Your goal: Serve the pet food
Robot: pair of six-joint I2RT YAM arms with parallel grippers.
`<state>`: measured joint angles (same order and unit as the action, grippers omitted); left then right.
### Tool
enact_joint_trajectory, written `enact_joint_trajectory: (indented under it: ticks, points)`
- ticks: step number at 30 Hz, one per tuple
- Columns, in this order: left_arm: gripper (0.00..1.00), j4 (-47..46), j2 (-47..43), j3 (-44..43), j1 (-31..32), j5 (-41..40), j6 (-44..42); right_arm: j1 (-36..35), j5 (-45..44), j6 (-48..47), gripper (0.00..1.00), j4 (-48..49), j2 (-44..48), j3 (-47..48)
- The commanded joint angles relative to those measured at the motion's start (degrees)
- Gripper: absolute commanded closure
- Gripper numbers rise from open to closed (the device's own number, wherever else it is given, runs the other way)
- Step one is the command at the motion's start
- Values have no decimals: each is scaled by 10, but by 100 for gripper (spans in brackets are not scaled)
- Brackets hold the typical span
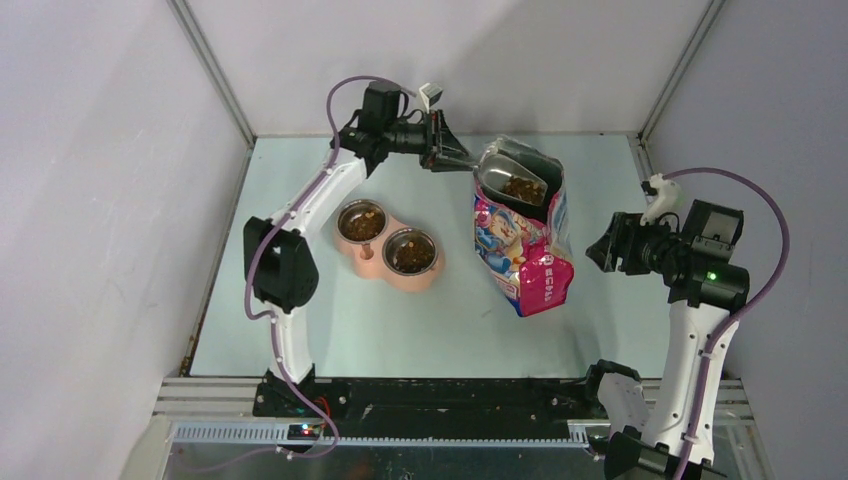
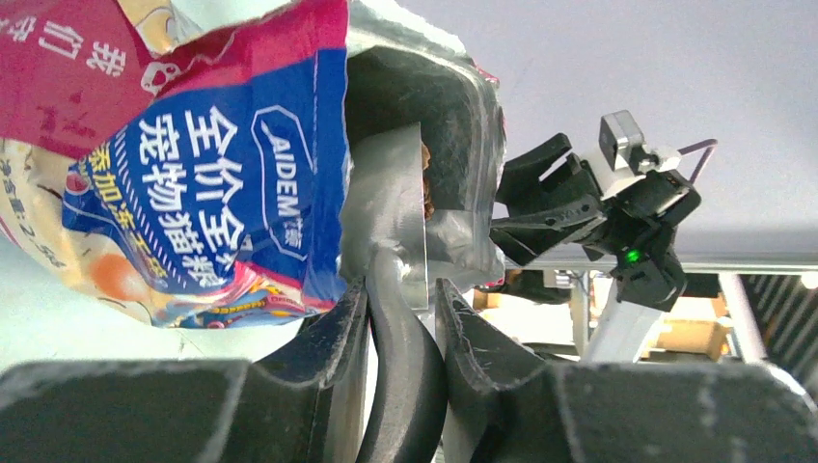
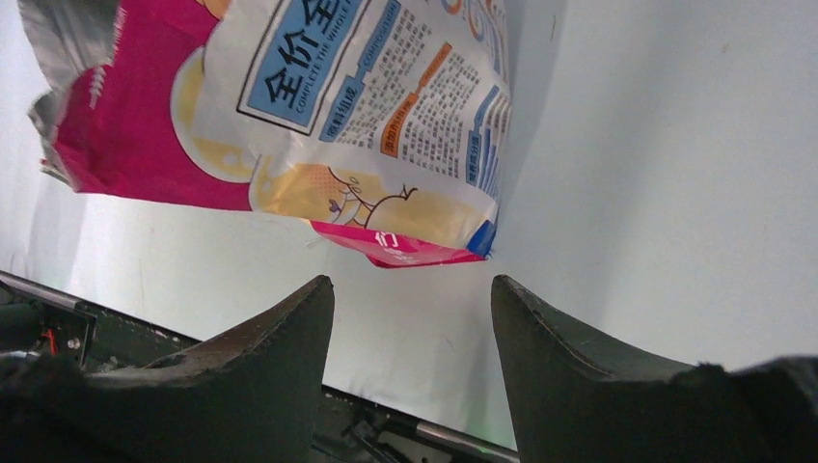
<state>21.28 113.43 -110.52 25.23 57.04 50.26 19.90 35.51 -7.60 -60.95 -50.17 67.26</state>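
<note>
Two-bowl feeder (image 1: 372,256) w/ kibble (image 1: 411,255), bag (image 1: 520,250) beside

A lab robot test cell: plain white panels (image 1: 100,150) in aluminium framing (image 1: 213,75) enclose a pale desk (image 1: 330,330), with a black mounting rail (image 1: 430,395) at the frame's bottom.

My black left pincer (image 2: 400,294), dark-brown kibble pellets (image 1: 520,187), grey metal scoop (image 1: 497,172), pink-and-blue cartoon-printed bag (image 1: 520,250), salmon-pink twin bowl (image 1: 371,256).

Pale mint counter (image 1: 320,330), even diffuse light. Plain whitish walls (image 1: 100,200) on 3 sides, alu posts (image 1: 213,72) at rear corners. Black rail (image 1: 450,395) along near edge.
</note>
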Motion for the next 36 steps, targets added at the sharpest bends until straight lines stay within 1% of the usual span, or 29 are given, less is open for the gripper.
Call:
enact_joint_trajectory:
  ticks: [1, 5, 10, 13, 14, 15, 19, 24, 26, 29, 33, 36]
  points:
    - [100, -65, -36, 30, -18, 29, 62, 0, -21, -25, 36, -28, -7, 30]
    - [100, -108, -27, 34, -24, 38, 120, -2, -37, -36, 36, -44, -11, 48]
    - [100, -108, -13, 12, -28, 47, 128, -4, -50, -40, 36, -56, -12, 58]
    - [100, -132, -5, 31, -33, 62, 164, -5, -57, -43, 36, -61, -16, 58]
    - [100, -162, -4, 45, -34, 69, 178, -5, -58, -44, 36, -62, -19, 58]
    - [100, -183, -2, 53, -37, 71, 209, -4, -62, -46, 36, -63, -21, 57]
    - [100, -327, 1, 88, -41, 70, 283, -5, -81, -54, 37, -61, -32, 58]
    - [100, -408, 0, 102, -49, 62, 348, -6, -101, -58, 37, -63, -46, 58]
    - [100, -442, -9, 126, -51, 56, 373, -3, -102, -57, 37, -62, -48, 58]
    - [100, -530, -28, 195, -48, 42, 417, 0, -104, -58, 37, -66, -48, 58]
    - [100, -591, -23, 229, -48, 43, 454, 1, -104, -56, 37, -67, -53, 58]
    - [100, -668, -29, 255, -45, 33, 505, 1, -101, -53, 37, -64, -55, 58]
